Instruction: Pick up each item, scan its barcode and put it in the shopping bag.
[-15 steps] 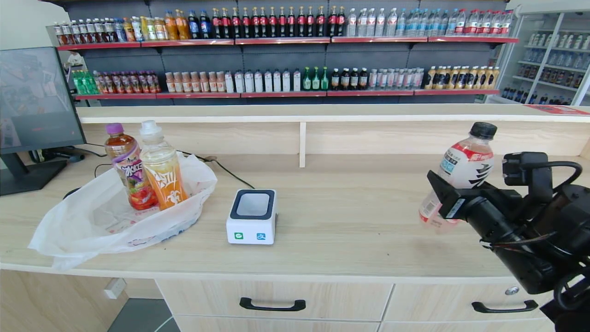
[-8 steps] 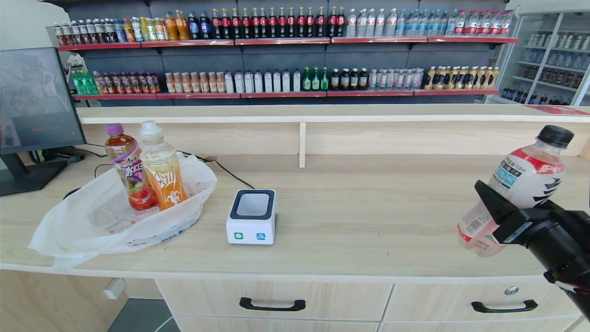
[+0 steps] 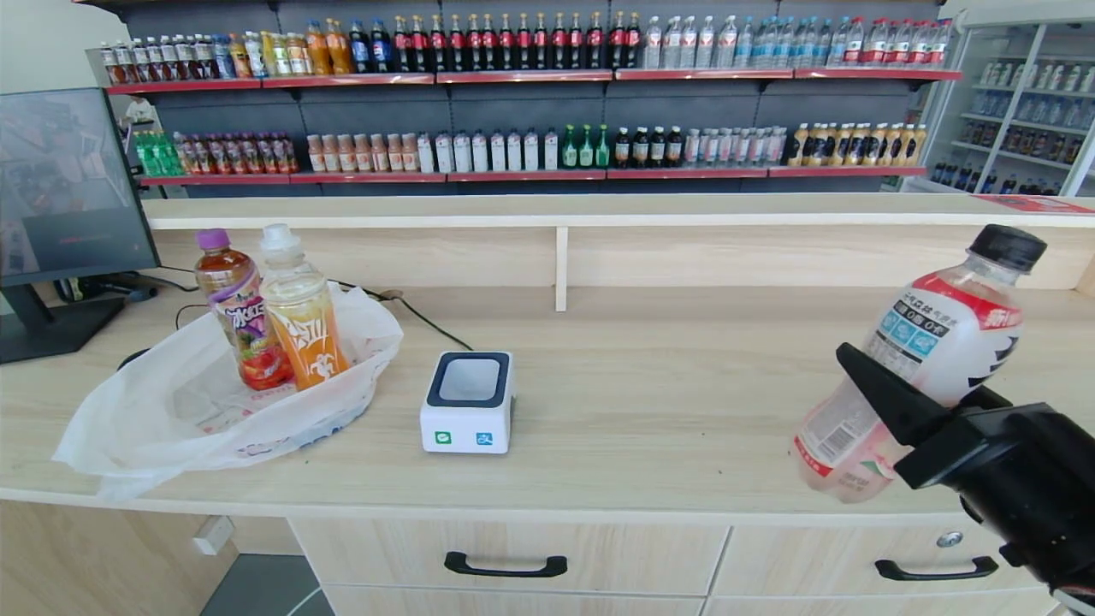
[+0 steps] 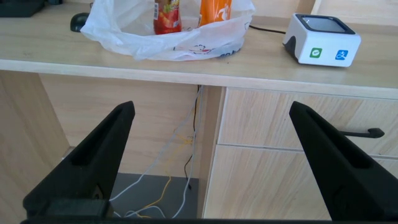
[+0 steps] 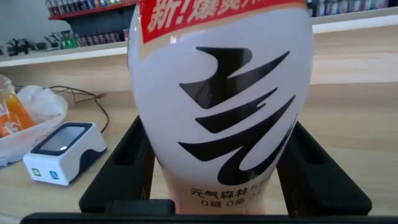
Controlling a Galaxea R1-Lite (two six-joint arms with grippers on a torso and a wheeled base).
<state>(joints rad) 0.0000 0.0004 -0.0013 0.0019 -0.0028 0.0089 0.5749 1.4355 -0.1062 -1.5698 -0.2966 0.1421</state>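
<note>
The tabletop [image 3: 650, 402] bore the bag [image 3: 145, 419], with two drinks [image 3: 295, 316] stood in it, left of the scanner [image 3: 468, 400]. The bottle [image 3: 932, 351] hung tilted in the air well right of the scanner, clamped about its lower half by the right hand [image 3: 907, 385]. It looked full, so probably weighty, smooth and slippery, with a thin wall that gives. The waist seemed the safest hold. The left hand [image 4: 211, 112] gaped empty, below and nearer than the scanner. Against the earlier frame, the bottle had come higher and closer to the camera.
</note>
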